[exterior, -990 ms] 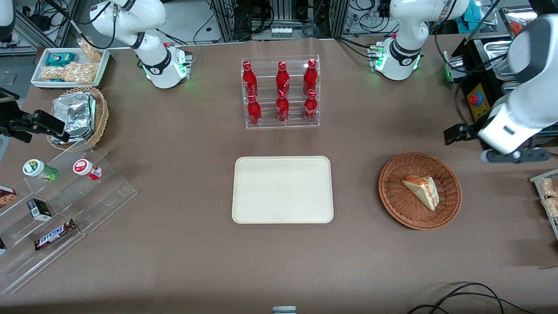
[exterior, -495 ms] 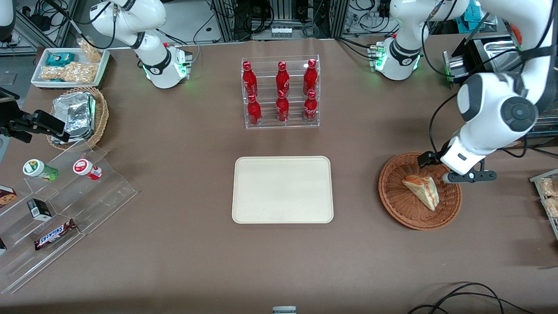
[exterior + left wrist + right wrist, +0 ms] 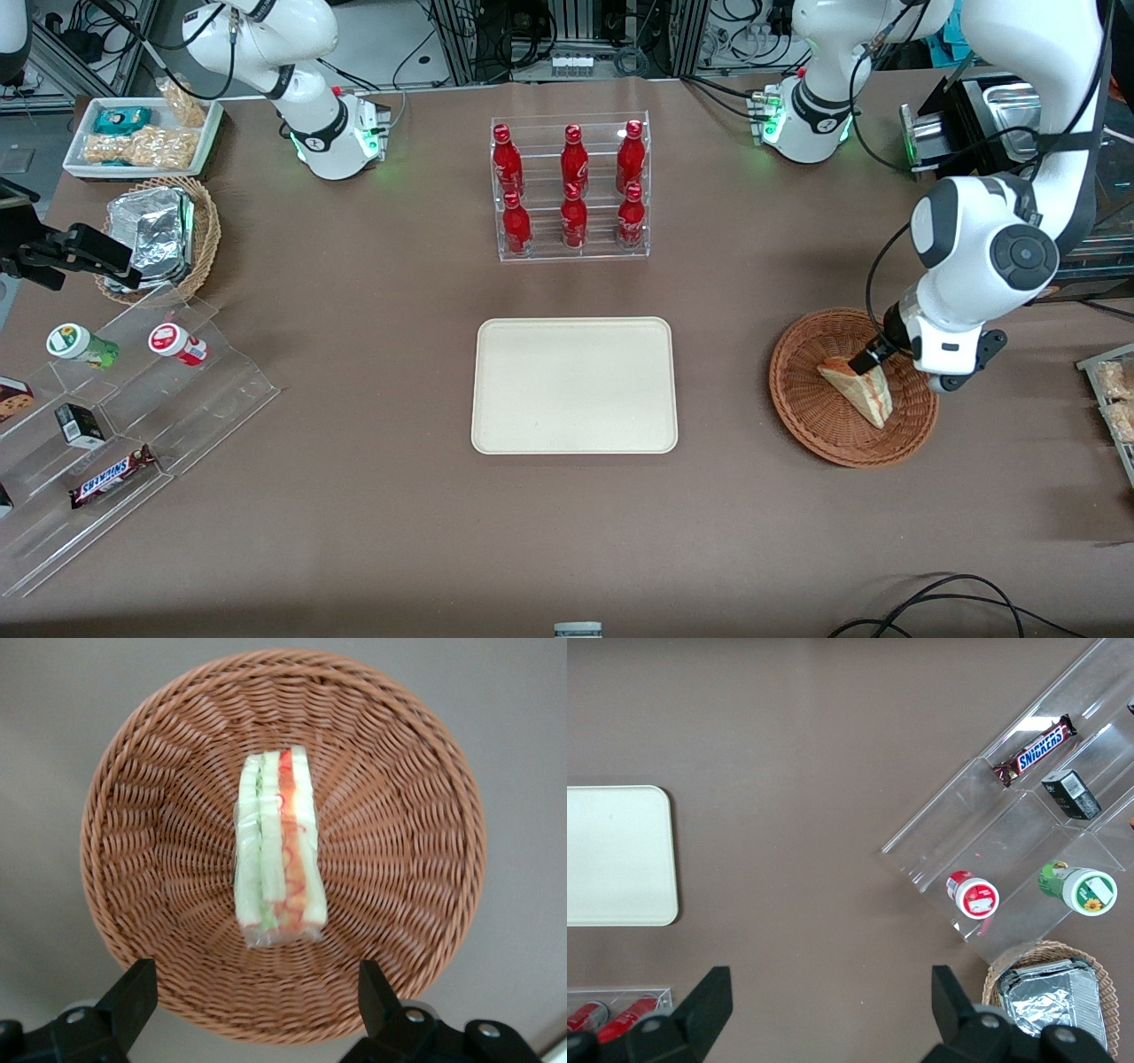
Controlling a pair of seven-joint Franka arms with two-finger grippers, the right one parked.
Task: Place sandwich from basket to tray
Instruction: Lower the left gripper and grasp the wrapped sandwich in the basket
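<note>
Since the earlier frame the gripper had swung in over the basket, its fingers spread wide above the sandwich. That sandwich lay inside the basket, well apart from the tray on the counter.

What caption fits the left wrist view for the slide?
Open gripper hovers above the wrapped sandwich lying in the basket.

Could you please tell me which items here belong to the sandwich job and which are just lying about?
Job: sandwich, in the basket; tray; gripper, open above the sandwich.

Lying about: red bottles in their rack, foil packets, Snickers bar, two small tubs.
</note>
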